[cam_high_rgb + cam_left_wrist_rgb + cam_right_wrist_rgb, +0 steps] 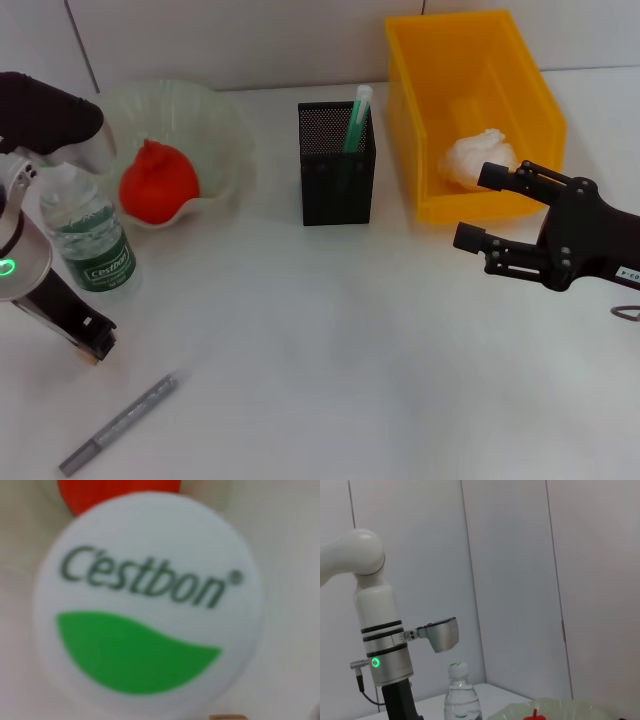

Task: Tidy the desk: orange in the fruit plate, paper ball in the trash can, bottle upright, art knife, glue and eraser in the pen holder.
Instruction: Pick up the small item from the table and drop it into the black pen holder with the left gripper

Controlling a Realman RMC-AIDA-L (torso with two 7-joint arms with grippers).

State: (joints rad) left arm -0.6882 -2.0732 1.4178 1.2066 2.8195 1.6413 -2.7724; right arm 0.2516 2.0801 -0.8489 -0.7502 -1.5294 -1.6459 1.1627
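The clear bottle (86,236) stands upright near the table's left edge; its white cap (145,605) fills the left wrist view. In the pale fruit plate (225,130) lies the orange (156,181). A green glue stick (356,120) stands in the black mesh pen holder (337,175). The paper ball (478,157) rests inside the yellow trash can (520,90). On the table at front left lies the grey art knife (120,424). My left gripper (88,342) points down at the table just in front of the bottle. My right gripper (478,208) hovers open and empty by the trash can's front wall. The eraser is in my left gripper's fingertips.
The right wrist view shows my left arm (380,640), the bottle (462,697) and the fruit plate's rim (560,707) against a grey panelled wall. The trash can stands close to the right of the pen holder.
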